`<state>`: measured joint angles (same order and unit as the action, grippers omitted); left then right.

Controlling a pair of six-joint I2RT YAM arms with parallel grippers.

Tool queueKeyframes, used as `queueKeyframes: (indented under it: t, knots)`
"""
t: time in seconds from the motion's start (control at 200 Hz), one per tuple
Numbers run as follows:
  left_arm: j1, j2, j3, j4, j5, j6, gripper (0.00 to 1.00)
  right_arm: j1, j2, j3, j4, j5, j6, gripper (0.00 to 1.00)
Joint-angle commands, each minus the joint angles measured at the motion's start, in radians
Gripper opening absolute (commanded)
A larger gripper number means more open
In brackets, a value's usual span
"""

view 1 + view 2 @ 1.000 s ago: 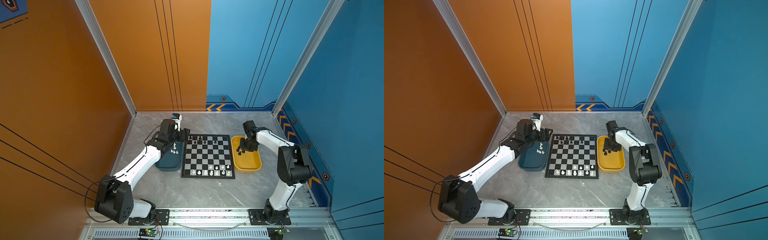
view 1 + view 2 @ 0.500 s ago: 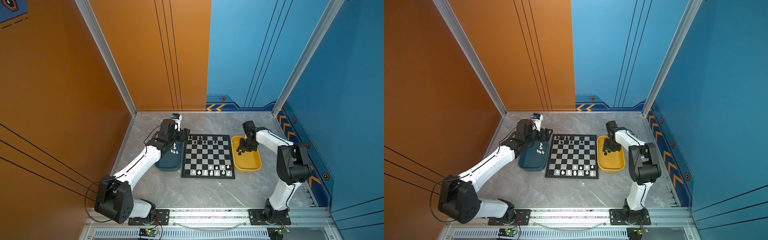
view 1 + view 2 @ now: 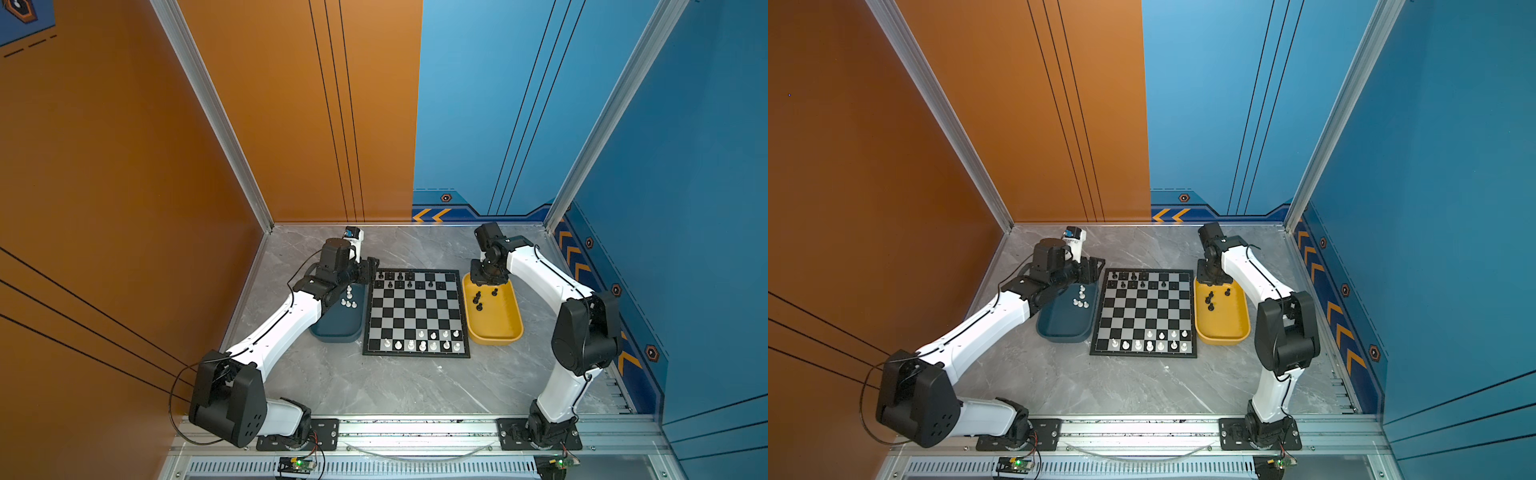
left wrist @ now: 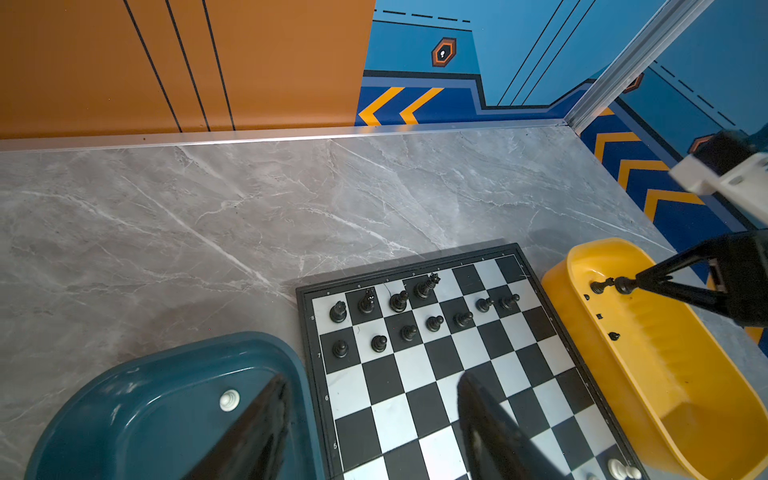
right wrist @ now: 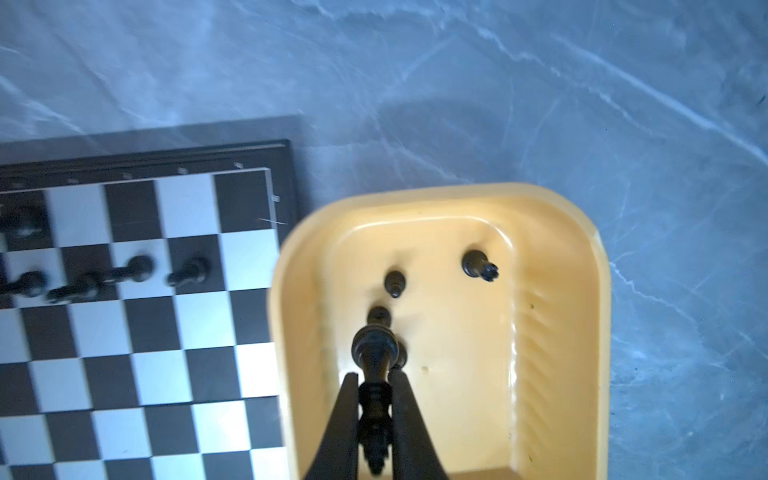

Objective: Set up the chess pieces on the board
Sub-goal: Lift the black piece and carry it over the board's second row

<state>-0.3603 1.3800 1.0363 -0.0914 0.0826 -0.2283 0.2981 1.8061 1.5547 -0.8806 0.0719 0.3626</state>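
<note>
- Now pinched shut on black piece (image 5: pixel 372 345) — right gripper (image 5: pixel 374 376), looser a second ago.
- Shifted slightly toward far end of yellow tray (image 3: pixel 515 320), or lifted — unclear which.

The board (image 3: pixel 415 311) is chequered black and silvery-white, framed black; white pieces (image 3: pixel 422 345) and black pieces (image 3: pixel 400 276) are noted; dark blue tray (image 3: pixel 338 328); yellow tray (image 3: pixel 496 324); tabletop (image 3: pixel 374 386) grey-marbled.

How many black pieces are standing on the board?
11 black pieces on the board: four along its far edge row, seven pawns in the next row. Both top views show none elsewhere; none seem hidden.
</note>
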Motion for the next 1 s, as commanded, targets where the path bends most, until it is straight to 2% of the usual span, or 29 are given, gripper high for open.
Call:
queueKeyframes:
  t: [0.0,0.29,0.616,0.996]
  knots:
    - [0.013,-0.033,-0.036,0.004,-0.020,0.012,0.66,0.048,-0.002,0.090,-0.086,0.025,-0.019,0.05]
    - [0.040,-0.064,-0.076,0.010,-0.023,0.012,0.66,0.164,0.215,0.380,-0.150,-0.038,-0.025,0.03]
    - [0.073,-0.091,-0.110,0.018,-0.017,0.009,0.66,0.223,0.499,0.701,-0.228,-0.107,-0.023,0.03]
    - [0.098,-0.106,-0.122,0.018,-0.012,0.003,0.66,0.219,0.614,0.777,-0.231,-0.132,0.002,0.03]
